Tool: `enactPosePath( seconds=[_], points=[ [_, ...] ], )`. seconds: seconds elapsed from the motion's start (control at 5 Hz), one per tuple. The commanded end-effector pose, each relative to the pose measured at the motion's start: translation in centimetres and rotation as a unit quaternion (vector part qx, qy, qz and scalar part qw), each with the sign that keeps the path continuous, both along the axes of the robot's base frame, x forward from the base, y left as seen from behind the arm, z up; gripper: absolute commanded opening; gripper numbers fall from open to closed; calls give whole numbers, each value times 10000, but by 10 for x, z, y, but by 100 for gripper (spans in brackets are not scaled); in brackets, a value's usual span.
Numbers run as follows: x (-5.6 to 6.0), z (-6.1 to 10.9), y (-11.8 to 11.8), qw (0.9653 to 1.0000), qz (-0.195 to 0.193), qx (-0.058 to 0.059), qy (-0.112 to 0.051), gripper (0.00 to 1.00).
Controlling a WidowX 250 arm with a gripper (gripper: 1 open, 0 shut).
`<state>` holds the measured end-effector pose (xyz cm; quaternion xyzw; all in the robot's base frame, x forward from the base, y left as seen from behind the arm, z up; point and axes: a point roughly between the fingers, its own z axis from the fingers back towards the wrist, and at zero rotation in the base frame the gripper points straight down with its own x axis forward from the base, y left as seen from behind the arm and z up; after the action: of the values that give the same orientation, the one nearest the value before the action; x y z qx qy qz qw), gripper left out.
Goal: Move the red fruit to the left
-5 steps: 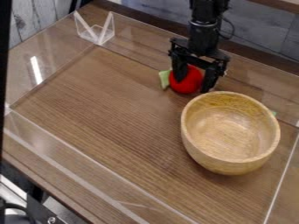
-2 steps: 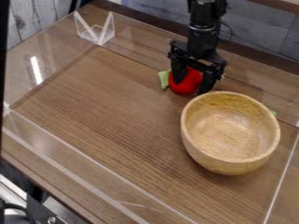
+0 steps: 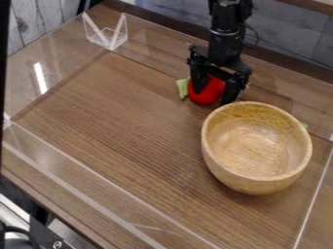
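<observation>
So the end effector (image 3: 219, 73) is down at the far side of the table (image 3: 104, 112), its fingers either side of the red fruit (image 3: 205, 91). Whether a finger touches the fruit, or the jaws have it clamped, is too small to make out.

As for why it's posed like that, my guess is it's set around the fruit so it can carry or drag it left. Coming in from above makes sense too, since the big wooden bowl (image 3: 256, 146) sits just beside the fruit, on the near right, and a low approach from that side would probably bump the rim. The leftward path looks like the easy one, mostly plain tabletop until the clear V-shaped thing (image 3: 107, 32) near the far left corner. The move itself hasn't been done yet, the fruit's still to be shifted.

Looks-wise, the fruit is a small, round, matte red toy with a pale green leaf (image 3: 184, 88) poking out on its left. Way smaller than the bowl. Part of it is hidden behind the dark fingers, and being that round, it could well roll or slip if the grip is off-centre.
</observation>
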<state>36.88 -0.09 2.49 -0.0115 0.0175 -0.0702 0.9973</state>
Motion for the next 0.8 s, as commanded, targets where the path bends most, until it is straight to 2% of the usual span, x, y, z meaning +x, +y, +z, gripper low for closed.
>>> enactPosePath(
  seconds=[0.0,0.6],
  points=[
    [6,-4,3,9997,-185,33,-171,100],
    [6,-11,6,9994,-273,86,-190,100]
  ],
)
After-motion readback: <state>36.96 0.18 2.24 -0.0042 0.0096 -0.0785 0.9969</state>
